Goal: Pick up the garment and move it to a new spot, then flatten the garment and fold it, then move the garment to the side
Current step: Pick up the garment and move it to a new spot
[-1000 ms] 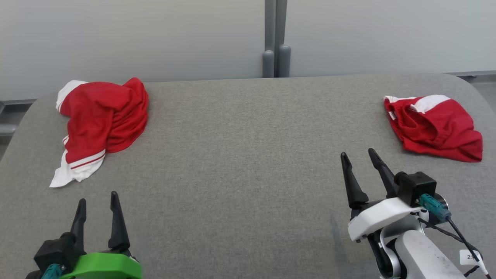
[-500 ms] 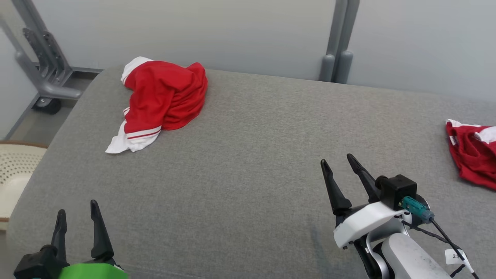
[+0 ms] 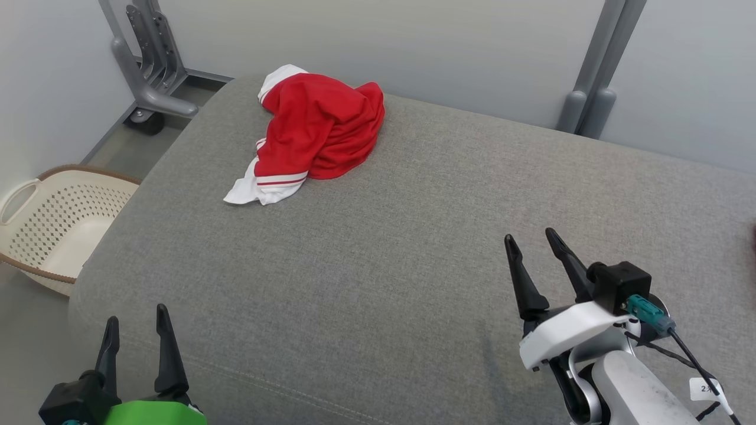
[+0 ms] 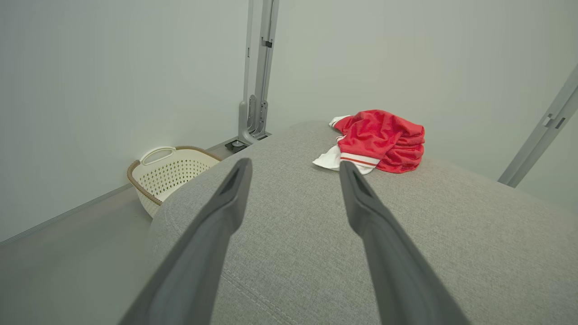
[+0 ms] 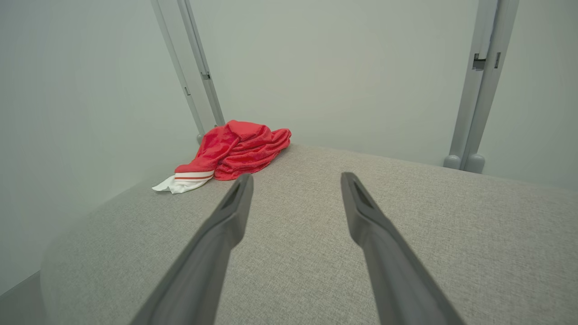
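A crumpled red garment [image 3: 322, 130] with white trim and striped cuff lies at the far left corner of the grey padded table [image 3: 413, 236]. It shows ahead in the left wrist view [image 4: 379, 140] and far left in the right wrist view [image 5: 235, 151]. My left gripper [image 3: 136, 327] hovers open at the table's near left edge, well short of the garment. Over the near right part of the table my right gripper [image 3: 531, 248] stands open too, with nothing between its fingers.
A cream perforated laundry basket [image 3: 53, 218] [image 4: 169, 174] stands on the floor left of the table. Grey metal posts [image 3: 150, 65] [image 3: 593, 77] rise behind the table against the pale wall. A sliver of something dark red shows at the right edge [image 3: 753, 236].
The head camera has turned left: the garment now sits nearer the middle, the basket has come into view, and a second red garment has slid out at the right. Both grippers stay open.
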`<state>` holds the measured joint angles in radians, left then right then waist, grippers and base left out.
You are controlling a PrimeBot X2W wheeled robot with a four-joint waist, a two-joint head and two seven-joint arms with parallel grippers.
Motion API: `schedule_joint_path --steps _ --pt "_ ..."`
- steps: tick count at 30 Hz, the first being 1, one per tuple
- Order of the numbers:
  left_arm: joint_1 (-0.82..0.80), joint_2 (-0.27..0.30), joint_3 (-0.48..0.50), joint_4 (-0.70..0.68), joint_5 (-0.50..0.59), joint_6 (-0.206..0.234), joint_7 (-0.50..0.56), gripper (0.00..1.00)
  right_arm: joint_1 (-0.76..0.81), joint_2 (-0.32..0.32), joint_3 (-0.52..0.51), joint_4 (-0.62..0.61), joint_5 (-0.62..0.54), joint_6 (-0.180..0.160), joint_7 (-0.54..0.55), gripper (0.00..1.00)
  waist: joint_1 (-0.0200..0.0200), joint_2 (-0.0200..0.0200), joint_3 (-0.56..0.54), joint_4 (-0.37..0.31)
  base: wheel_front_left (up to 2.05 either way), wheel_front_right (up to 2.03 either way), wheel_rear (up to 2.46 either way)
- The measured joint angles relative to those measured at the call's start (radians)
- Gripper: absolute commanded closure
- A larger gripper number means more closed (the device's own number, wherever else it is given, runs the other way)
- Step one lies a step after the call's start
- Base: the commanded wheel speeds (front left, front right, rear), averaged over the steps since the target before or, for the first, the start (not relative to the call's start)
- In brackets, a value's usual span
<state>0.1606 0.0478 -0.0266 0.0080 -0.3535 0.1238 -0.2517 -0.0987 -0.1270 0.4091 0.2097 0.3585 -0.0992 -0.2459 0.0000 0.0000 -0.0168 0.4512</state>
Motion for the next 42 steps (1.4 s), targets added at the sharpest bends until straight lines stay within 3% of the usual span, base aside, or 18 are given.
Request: schedule_joint_path --steps 7,15,22,28,35,42 --pt "-0.034 -0.001 -0.008 -0.002 0.024 0.0 0.005 0.0 -0.001 -0.01 -0.01 -0.011 -0.016 -0.009 0.0 0.0 0.0 0.0 0.033 -0.023 0.0 0.0 0.0" --pt "-0.276 0.024 -0.032 -0.009 0.059 0.0 0.086 0.0 -0.04 -0.037 -0.022 -0.038 -0.045 -0.01 0.015 0.0 0.0 0.0 0.087 -0.066 0.0 0.0 0.0" --pt "-0.507 0.048 0.038 0.077 0.056 0.0 0.204 0.0 -0.081 -0.046 -0.02 -0.066 -0.065 -0.01 0.037 0.0 0.0 0.0 0.135 -0.122 0.0 0.0 0.0" --pt "-0.676 0.067 0.145 0.2 -0.015 0.0 0.369 0.0 -0.138 -0.077 -0.031 -0.118 -0.099 -0.017 0.056 0.0 0.0 0.0 0.193 -0.197 0.0 0.0 0.0" --pt "-0.802 0.171 0.223 0.298 -0.007 0.0 0.504 0.0 -0.189 -0.096 -0.053 -0.181 -0.122 -0.017 0.073 0.0 0.0 0.0 0.272 -0.278 0.0 0.0 0.0" --pt "-0.889 0.218 0.292 0.341 -0.012 0.0 0.602 0.0 -0.225 -0.115 -0.074 -0.231 -0.131 -0.017 0.09 0.0 0.0 0.0 0.365 -0.359 0.0 0.0 0.0"
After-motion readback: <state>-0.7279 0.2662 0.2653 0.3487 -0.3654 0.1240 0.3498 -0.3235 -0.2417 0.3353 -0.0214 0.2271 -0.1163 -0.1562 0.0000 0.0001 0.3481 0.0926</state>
